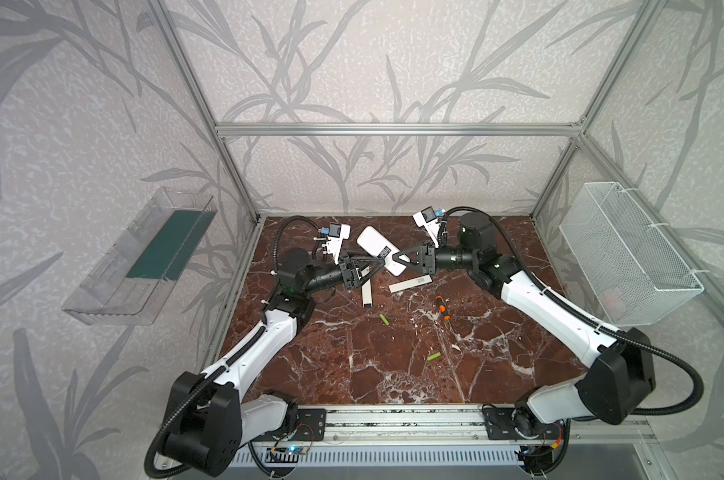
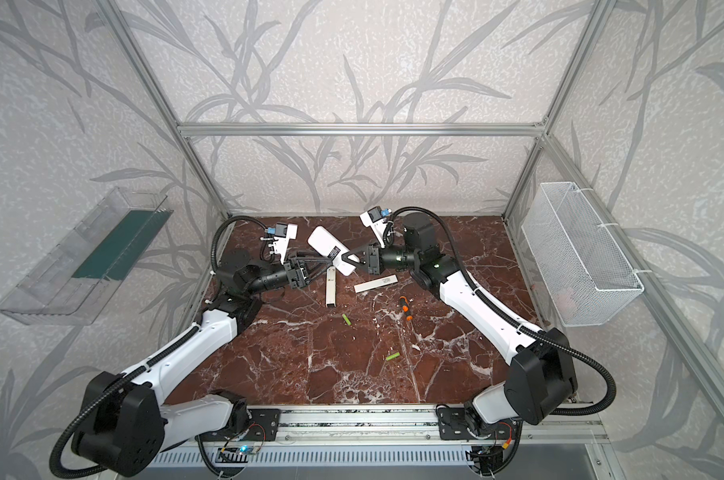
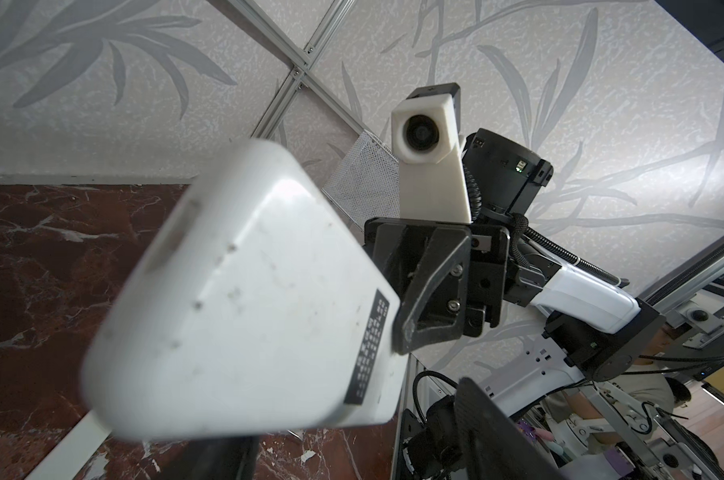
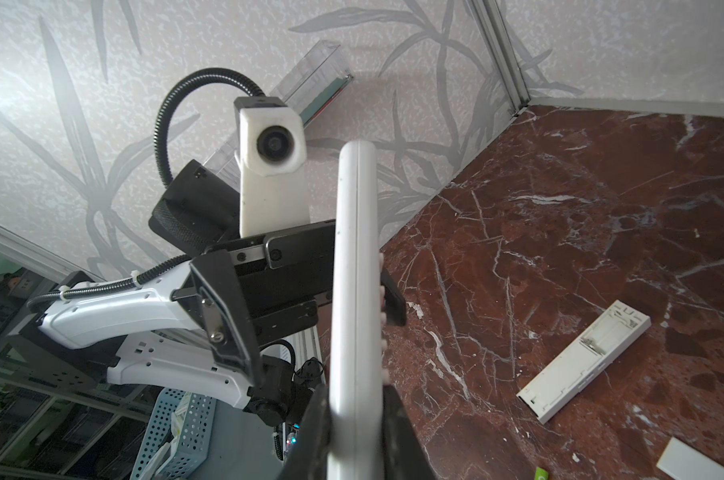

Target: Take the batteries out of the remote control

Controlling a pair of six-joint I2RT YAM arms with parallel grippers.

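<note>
Two robot arms are working over a red-brown marble table [image 1: 393, 374] in a wallpapered booth, seen from above. The R gripper [image 1: 398, 258] is pinching the near end of a white remote [image 1: 374, 245], its fingers [image 4: 406, 444] pressing tight on both faces. It is holding the remote off the table, tilted, w/ the far end pointing toward the back wall.

The L gripper [image 1: 379, 264] is reaching in from the opposite side. Its jaws are standing partly apart and straddling the same remote w/o gripping it. In the R wrist cam one of its fingers [image 4: 223, 291] is sitting well clear of the remote's back, and the other is lying right against the button side. The L wrist cam is showing the remote's back w/ a small dark label; what is inside can't be told.

In both top views a lime-green battery [image 1: 384, 319] is lying loose near the middle of the table, just in front of the grippers. A second battery [image 1: 433, 356] is lying well apart from it, closer to the front edge.

Btwn the first one and the L gripper a slim white remote [image 1: 366, 293] is lying w/ its open compartment facing up. Near it a flat white strip [image 1: 410, 284] is lying on the marble. An orange-and-black tool [image 1: 442, 307] is lying to the right of the first battery. A wire basket [image 1: 626, 257] is hanging on the right wall and a clear tray [image 1: 144, 257] on the left wall
</note>
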